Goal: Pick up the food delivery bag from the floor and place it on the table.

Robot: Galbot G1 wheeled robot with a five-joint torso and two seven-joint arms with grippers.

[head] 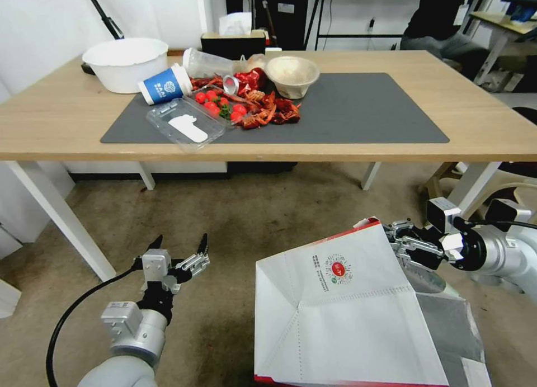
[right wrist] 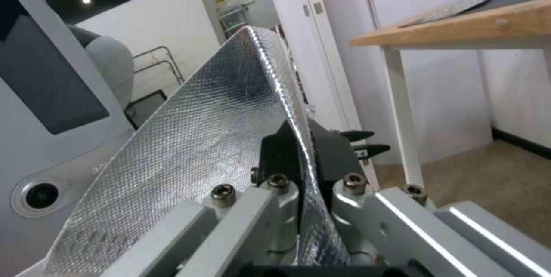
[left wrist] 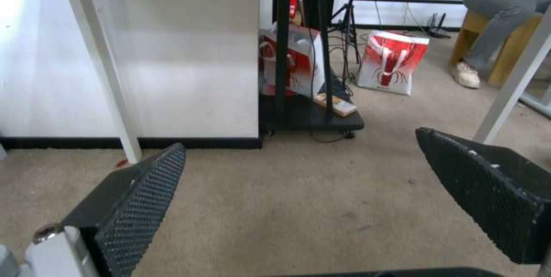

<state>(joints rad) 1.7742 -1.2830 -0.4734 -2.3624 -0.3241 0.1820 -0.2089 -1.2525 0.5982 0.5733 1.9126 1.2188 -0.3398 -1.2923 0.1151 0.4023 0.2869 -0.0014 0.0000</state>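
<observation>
Pinching the food delivery bag (head: 347,314) by its foil rim with our right gripper (head: 398,239), bag tilted above the floor (head: 235,219), left gripper (head: 178,253) spread wide nearby.

Head view: looked forward and down from above, onto the table (head: 492,135) and the floor (head: 240,208) before its near edge. Left wrist view: sat low, facing across carpet toward a table leg (left wrist: 100,66). Right wrist view: pressed close against the food delivery bag (right wrist: 189,148), with the table's edge also seen from about level.
</observation>
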